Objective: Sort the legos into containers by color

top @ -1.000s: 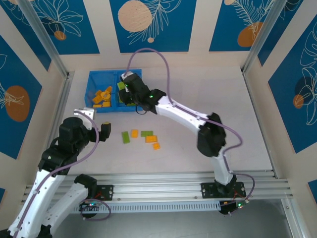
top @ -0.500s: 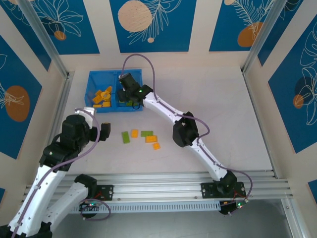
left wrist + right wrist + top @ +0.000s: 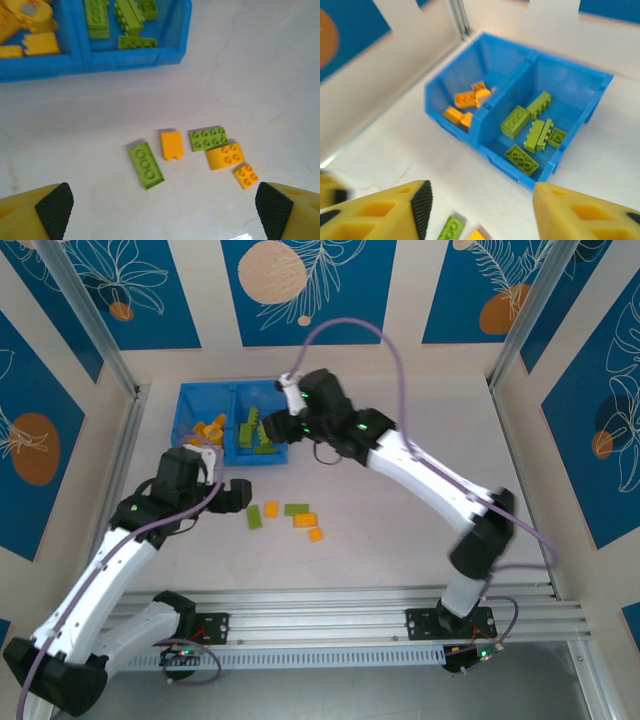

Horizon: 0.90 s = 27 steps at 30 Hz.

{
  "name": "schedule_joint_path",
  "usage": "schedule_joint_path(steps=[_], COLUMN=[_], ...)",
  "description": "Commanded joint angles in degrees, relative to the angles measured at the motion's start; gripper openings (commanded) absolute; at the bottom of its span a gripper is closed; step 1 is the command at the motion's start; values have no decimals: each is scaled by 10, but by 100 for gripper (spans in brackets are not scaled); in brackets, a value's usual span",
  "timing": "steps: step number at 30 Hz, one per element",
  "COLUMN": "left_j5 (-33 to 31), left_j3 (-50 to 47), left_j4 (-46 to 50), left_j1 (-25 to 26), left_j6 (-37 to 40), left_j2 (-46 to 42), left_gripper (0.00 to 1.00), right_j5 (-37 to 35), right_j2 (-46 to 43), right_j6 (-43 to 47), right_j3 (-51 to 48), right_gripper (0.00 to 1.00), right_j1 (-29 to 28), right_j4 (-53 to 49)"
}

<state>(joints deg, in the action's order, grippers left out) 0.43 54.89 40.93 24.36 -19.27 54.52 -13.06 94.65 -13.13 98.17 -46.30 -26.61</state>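
1. The left tool (image 3: 161, 209) hangs released over the white tabletop (image 3: 265, 75). Its yellow, black-padded fingers stand wide apart with nothing between them, to the left of the loose bricks.
2. The blue bin (image 3: 50, 67) sits toward the far left of the tabletop. A single divider wall splits it into two compartments side by side.
3. The left compartment holds the orange-yellow bricks (image 3: 465, 102), a small jumbled heap.
4. The right compartment holds the lime green bricks (image 3: 530, 125), mostly long studded pieces, some flat and some on edge.
5. Five bricks lie loose and close together on the tabletop in front of the bin:
   - a long green brick (image 3: 146, 165), set at a slant
   - a smooth orange piece (image 3: 170, 145)
   - a two-row green brick (image 3: 208, 138)
   - a curved orange brick (image 3: 225, 156), just beside the two-row green one
   - a small square orange brick (image 3: 246, 175)
6. The right tool (image 3: 480, 200) hovers released near the bin, its jaws apart and empty.
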Motion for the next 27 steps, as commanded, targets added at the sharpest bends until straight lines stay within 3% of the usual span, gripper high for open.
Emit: schedule_joint_path(steps=[1, 6, 12, 17, 27], left_j5=[8, -66, -99, -129, -95], left_j3=[8, 46, 79, 100, 95], left_j4=[-30, -41, -69, -69, -95], left_j1=[41, 95, 106, 111, 123], left_j6=[-20, -23, -20, -18, -32], left_j2=[67, 220, 367, 438, 499], left_gripper=[89, 71, 64, 62, 48], right_j5=[64, 104, 76, 72, 70], right_j2=[-88, -230, -329, -344, -309], right_j6=[5, -45, -114, -128, -122], right_j3=[-111, -265, -377, -396, -380], right_gripper=[66, 85, 95, 96, 96], right_j1=[3, 4, 12, 28, 41], right_j4=[-3, -22, -36, -44, -44])
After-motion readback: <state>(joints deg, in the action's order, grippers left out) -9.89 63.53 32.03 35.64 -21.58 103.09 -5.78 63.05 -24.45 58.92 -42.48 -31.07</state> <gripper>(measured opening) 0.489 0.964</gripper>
